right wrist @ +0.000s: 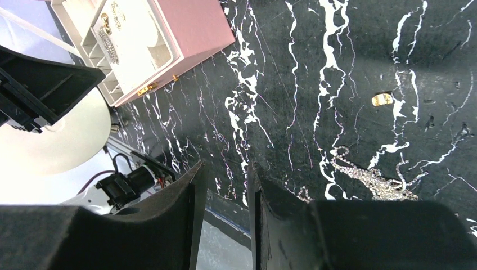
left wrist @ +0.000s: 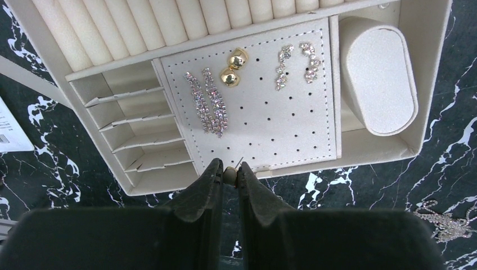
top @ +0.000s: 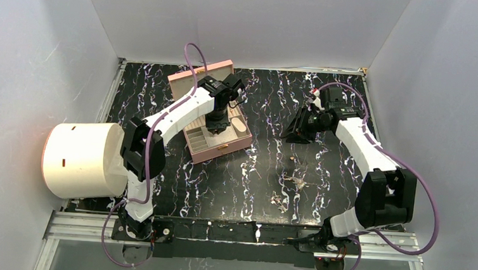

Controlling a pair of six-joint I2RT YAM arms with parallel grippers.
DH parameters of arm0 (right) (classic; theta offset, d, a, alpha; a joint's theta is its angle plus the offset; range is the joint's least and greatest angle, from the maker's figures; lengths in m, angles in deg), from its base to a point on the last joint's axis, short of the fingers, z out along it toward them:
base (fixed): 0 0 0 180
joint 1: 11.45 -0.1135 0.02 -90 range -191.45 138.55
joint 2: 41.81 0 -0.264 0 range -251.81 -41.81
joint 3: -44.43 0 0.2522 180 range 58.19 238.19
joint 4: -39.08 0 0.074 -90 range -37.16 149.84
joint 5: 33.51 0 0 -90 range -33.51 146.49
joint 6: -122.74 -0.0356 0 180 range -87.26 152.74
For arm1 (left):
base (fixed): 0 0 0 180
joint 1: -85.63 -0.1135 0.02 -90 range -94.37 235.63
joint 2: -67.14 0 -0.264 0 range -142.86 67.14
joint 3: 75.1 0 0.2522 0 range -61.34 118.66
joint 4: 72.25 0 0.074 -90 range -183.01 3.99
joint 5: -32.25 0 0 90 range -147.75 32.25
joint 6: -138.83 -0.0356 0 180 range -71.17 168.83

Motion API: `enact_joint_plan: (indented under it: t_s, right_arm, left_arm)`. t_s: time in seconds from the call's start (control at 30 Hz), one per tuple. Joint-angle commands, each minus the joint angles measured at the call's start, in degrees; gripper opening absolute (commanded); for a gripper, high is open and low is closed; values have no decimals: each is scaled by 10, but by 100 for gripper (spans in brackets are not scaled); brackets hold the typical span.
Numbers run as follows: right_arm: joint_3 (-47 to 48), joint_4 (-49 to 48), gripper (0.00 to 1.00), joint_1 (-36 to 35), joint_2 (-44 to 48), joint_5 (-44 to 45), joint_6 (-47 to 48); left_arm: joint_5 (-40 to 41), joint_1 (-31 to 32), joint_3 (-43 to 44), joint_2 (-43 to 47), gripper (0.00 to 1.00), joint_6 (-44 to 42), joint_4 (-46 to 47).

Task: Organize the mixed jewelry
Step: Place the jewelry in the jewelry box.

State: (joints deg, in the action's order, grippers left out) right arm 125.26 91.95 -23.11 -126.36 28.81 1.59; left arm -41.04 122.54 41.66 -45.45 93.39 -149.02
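The pink box (top: 223, 148) lies open, its cream insides filling the left wrist view. On its perforated pad (left wrist: 281, 129) sit two gold ball studs (left wrist: 234, 66), two long sparkly drops (left wrist: 207, 103) and two crystal pieces (left wrist: 295, 63). My left gripper (left wrist: 229, 171) is shut on a small pale round stud (left wrist: 229, 176), just above the pad's near edge. Loose jewelry lies on the black marble table: a gold ring (right wrist: 382, 99), a silvery chain tangle (right wrist: 377, 181) and small clusters (top: 295, 180) (top: 277, 200). My right gripper (right wrist: 225, 169) is open and empty, held above the table (top: 294, 134).
A big white cylinder (top: 82, 159) stands at the left edge of the table. A white paper tag (left wrist: 11, 129) lies left of the box. The box lid (top: 196, 75) stands open behind it. Grey walls close in three sides.
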Motion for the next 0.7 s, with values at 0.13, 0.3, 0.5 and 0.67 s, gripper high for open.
enact_joint_plan:
  t_s: [0.13, 0.3, 0.5, 0.67]
  right_arm:
    - [4, -6, 40, -1, 40, 34, 24]
    - [15, -4, 40, 0, 30, 42, 32]
    - [18, -8, 40, 0, 15, 29, 33]
    - [25, -5, 40, -1, 6, 29, 35]
  left_arm:
    - [41, 4, -10, -3, 0, 7, 7]
    - [44, 4, 7, -22, 0, -3, 21]
    - [45, 4, 18, -44, 0, -6, 10]
    - [50, 4, 22, -49, 0, 2, 6]
